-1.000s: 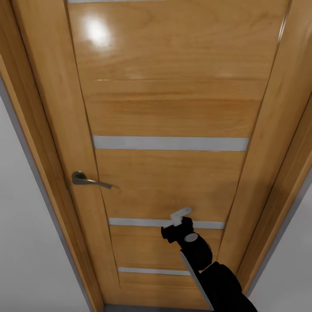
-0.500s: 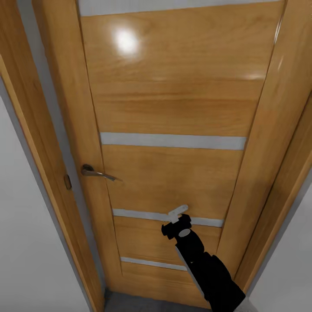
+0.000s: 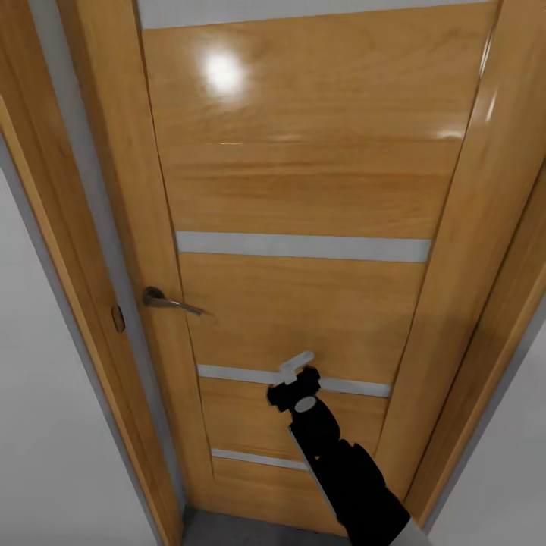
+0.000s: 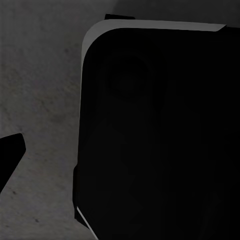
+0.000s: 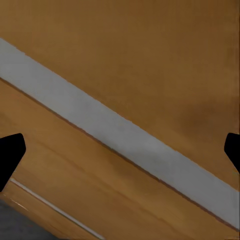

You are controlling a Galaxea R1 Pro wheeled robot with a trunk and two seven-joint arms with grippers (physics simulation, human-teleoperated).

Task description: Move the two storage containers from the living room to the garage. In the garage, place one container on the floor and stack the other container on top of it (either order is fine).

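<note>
Jaws of the right gripper (image 3: 296,369) stand apart and empty: the right wrist view shows a dark fingertip (image 5: 11,155) at each edge with only wood and a grey strip (image 5: 115,135) of the door (image 3: 303,189) between them. Since a second ago the door has swung slightly, exposing the grey frame edge and latch plate (image 3: 118,318) beside the handle (image 3: 171,302), and a sliver of dark floor (image 3: 243,531) below. In the last half second the right arm shifted a little toward the handle side. I judge the push is opening a way through. Neither storage container lies near the jaws. Of the left gripper one fingertip (image 4: 10,157) shows over grey floor, so I cannot tell its state.
</note>
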